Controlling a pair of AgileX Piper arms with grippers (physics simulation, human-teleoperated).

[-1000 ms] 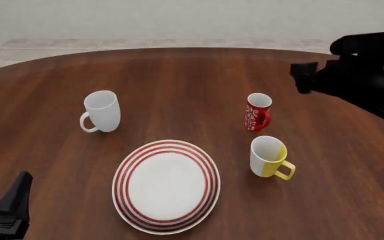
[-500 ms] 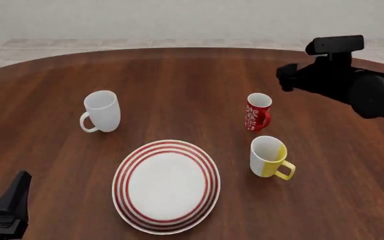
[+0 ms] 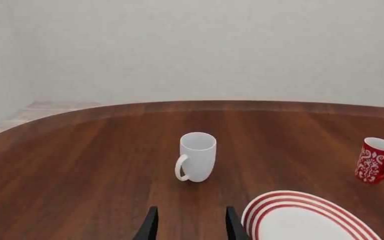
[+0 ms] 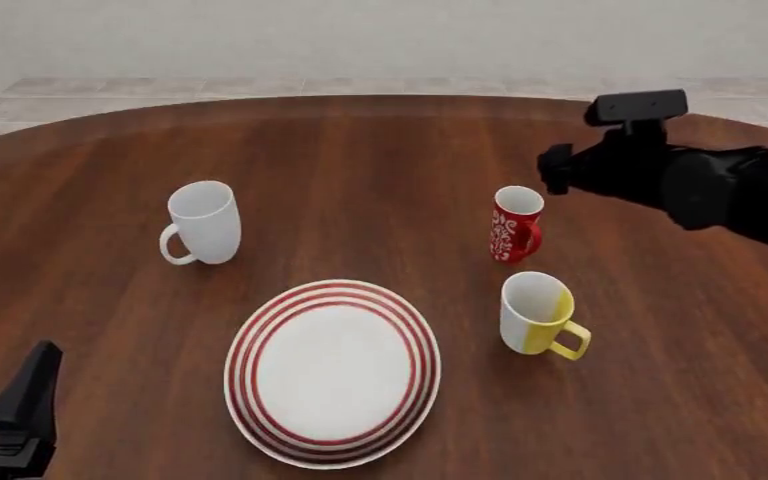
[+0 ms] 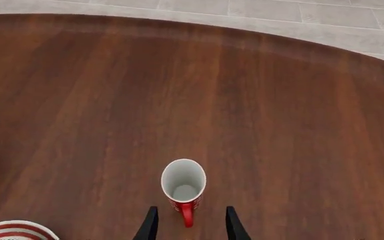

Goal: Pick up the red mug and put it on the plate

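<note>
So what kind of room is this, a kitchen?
Probably a pretend dining spot, not a real room: it's a computer-made scene. A round wooden table holds a ringed plate and mugs like the red mug, with a pale tiled floor behind.

Even, soft, bright light fills all three renders; the glossy dark brown wooden table (image 4: 357, 160) carries a pale sheen at its far edge, shadows under objects are faint, everything sharp, no blur or distortion

simulated room | round wooden table (image 4: 357, 160) | tiled floor (image 4: 157, 88) | blank wall (image 3: 212, 50)
</note>
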